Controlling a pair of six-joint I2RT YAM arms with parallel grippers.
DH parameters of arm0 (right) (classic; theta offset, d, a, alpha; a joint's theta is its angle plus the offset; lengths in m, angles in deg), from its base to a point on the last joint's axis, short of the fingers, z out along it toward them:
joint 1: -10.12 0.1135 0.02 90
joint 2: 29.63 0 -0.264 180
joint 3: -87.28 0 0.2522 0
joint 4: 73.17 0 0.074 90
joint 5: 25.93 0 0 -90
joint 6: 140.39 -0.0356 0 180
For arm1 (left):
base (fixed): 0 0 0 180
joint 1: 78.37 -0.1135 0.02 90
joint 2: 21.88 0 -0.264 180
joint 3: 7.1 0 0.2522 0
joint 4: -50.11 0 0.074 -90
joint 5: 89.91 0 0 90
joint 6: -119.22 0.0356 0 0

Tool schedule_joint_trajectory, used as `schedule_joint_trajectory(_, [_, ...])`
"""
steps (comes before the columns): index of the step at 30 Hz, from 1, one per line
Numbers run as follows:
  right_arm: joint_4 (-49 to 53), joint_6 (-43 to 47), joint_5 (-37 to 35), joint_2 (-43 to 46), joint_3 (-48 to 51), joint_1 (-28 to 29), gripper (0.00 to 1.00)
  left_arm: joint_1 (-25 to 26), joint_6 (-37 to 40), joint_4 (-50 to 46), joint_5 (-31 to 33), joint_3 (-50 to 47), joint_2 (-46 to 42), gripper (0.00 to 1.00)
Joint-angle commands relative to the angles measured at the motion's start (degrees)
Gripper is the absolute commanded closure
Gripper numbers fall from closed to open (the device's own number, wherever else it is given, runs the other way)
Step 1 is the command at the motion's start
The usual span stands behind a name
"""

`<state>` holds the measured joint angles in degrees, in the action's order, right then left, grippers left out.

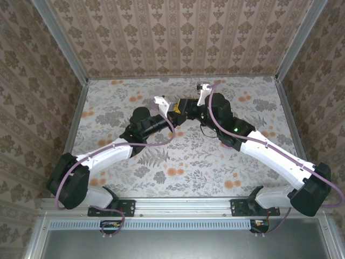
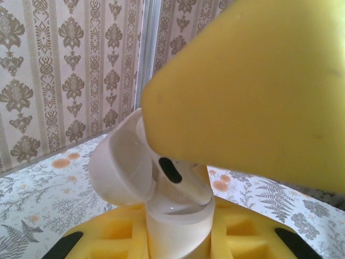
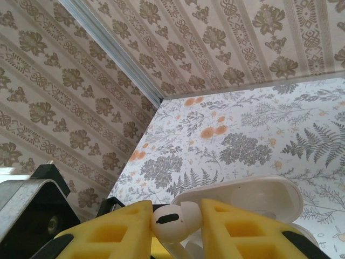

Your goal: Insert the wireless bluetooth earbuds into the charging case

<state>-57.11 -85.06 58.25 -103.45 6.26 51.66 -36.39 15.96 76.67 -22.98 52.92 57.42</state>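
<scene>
Floral-patterned paper is seen on the table (image 1: 215,162), and damask-patterned walls (image 1: 178,38) enclose it on three sides. Near the middle of the table the two arms are brought together, tip to tip. In the left wrist view, the case (image 2: 175,229) is clamped upright between the yellow pads of the left gripper (image 2: 178,240), with its lid (image 2: 121,164) swung open and tilted to the left. In the right wrist view, a white earbud (image 3: 168,220) with a dark oval mark is pinched between the yellow fingertips of the right gripper (image 3: 170,224), which is clenched on it. Just beyond those fingertips the open case is seen, its lid raised behind the earbud. From the left wrist camera, one large yellow finger (image 2: 259,91) of the right gripper is seen directly above the case, and the earbud's dark oval mark is visible just under it, at the mouth of the case beside the lid hinge. Whether the earbud is already seated in its well or merely resting at the opening cannot be told.
</scene>
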Motion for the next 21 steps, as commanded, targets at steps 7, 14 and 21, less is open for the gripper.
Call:
schedule_joint_trajectory(7, [-0.9, 2.3, 0.3, 2.8, 2.5, 0.5, 0.70, -0.3, -1.7, 4.7, 0.7, 1.0, -0.9, 0.77])
schedule_joint_trajectory(14, [-0.3, 2.9, 0.5, 4.1, 3.2, 0.5, 0.71, -0.5, -1.9, 4.8, 0.7, 0.9, -1.0, 0.77])
schedule_joint_trajectory(21, [-1.5, 2.0, 0.4, 4.9, 3.7, 0.3, 0.71, -0.6, -1.8, 4.8, 0.3, 0.8, -0.8, 0.77])
